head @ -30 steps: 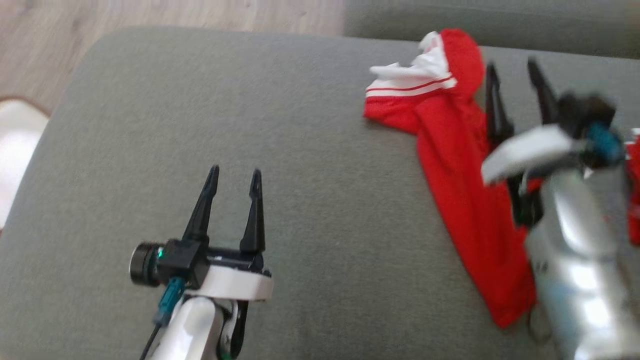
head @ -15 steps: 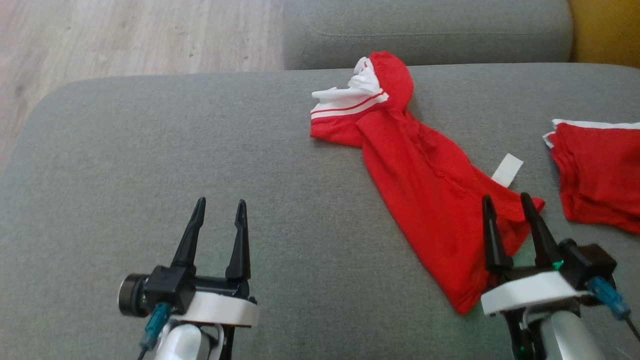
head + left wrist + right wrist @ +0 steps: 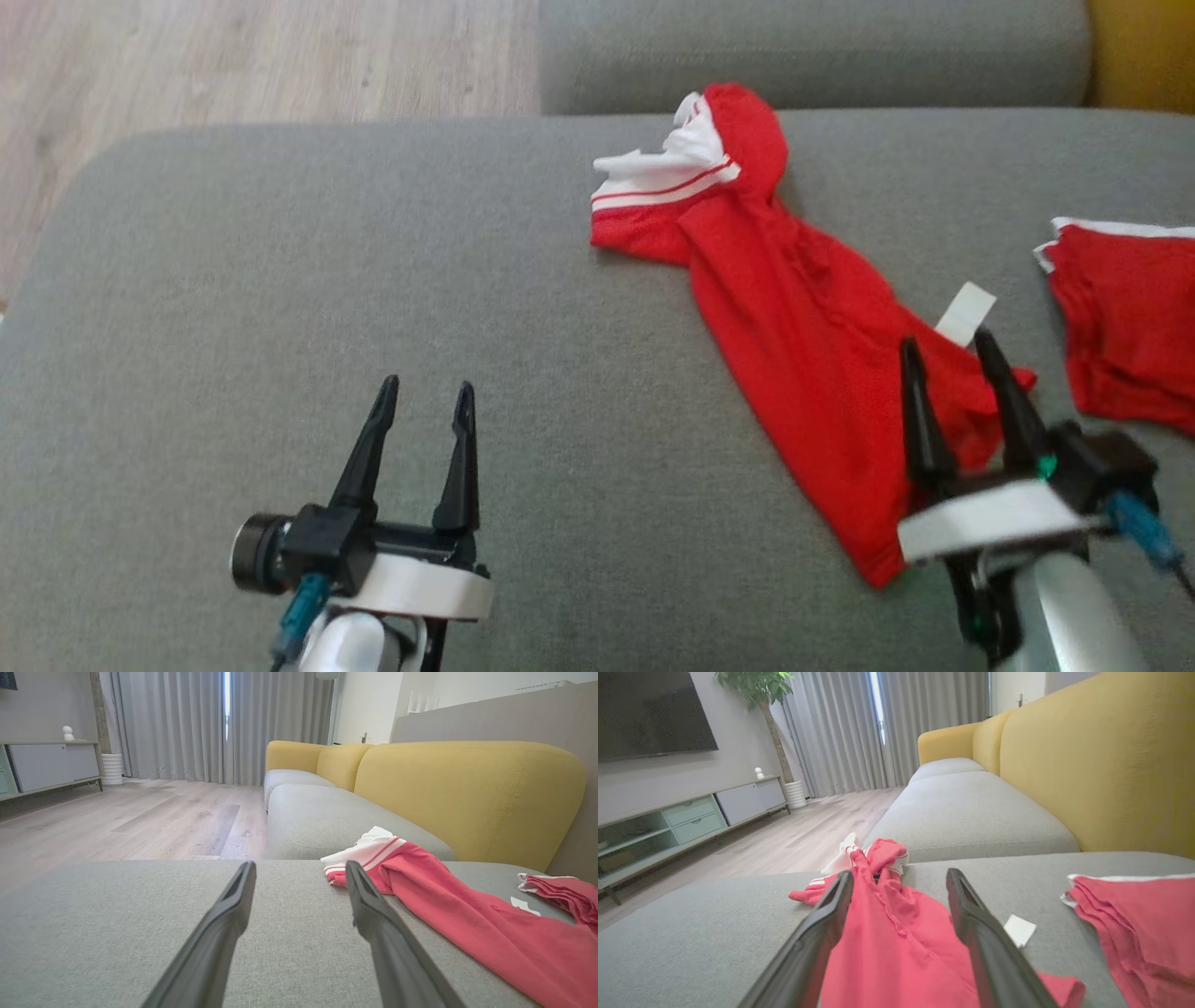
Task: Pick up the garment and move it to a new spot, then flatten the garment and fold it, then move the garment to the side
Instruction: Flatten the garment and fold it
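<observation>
Garment [image 3: 803,345] sprawls on grey cushion [image 3: 373,280]; left hand [image 3: 427,385] and right hand [image 3: 945,341] gape empty, the right apparently over its hem.

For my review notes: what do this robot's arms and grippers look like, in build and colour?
The left gripper and right gripper each have two long black tapering fingers on a black block, backed by a white collar. A teal plug with a dark cable hangs beside each. The forearms are silvery and pale. A small green light glows on the right one.
</observation>
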Controlling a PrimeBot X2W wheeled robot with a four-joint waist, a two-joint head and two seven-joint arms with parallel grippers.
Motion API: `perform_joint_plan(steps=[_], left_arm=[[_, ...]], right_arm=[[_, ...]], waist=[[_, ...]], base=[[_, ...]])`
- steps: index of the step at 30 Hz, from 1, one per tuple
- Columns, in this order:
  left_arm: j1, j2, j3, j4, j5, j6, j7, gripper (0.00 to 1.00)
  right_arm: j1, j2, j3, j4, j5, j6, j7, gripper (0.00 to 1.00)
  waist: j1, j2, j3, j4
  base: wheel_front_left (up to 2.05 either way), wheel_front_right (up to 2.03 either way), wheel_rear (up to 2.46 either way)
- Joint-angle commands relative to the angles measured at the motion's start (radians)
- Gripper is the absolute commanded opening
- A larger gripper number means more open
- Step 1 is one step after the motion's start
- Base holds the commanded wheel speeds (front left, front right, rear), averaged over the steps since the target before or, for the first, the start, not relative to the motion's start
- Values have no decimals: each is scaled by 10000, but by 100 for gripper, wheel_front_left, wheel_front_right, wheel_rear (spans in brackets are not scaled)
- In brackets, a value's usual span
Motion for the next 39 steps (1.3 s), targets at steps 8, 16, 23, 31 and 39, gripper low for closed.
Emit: perform_joint_plan(steps=[8,16,23,31,39], left_arm=[[-1291,23,-326,-639,-129,152,-53,100],[-1936,23,-1178,-655,-546,434,-53,100],[-2229,22,-1722,-672,-883,647,-53,100],[-2381,22,-2030,-641,-1089,812,-53,100],[-2307,22,-1901,-517,-1118,857,-53,100]], right_arm=[[-3367,-248,794,214,-648,-7,1590,100],[-6136,-999,821,3264,-24,-7,2892,100],[-7699,-1578,1452,5457,257,-7,3110,100],[-8699,-1743,2227,7055,820,-7,2860,0],[-8707,-1117,3854,6509,2323,-7,1881,0]], waist=[[1,0,1469,1041],[1,0,2161,2014],[1,0,2522,2602],[1,0,2621,2896],[1,0,2352,2778]], base=[[0,0,0],[0,0,0],[0,0,0],[0,0,0],[0,0,0]])
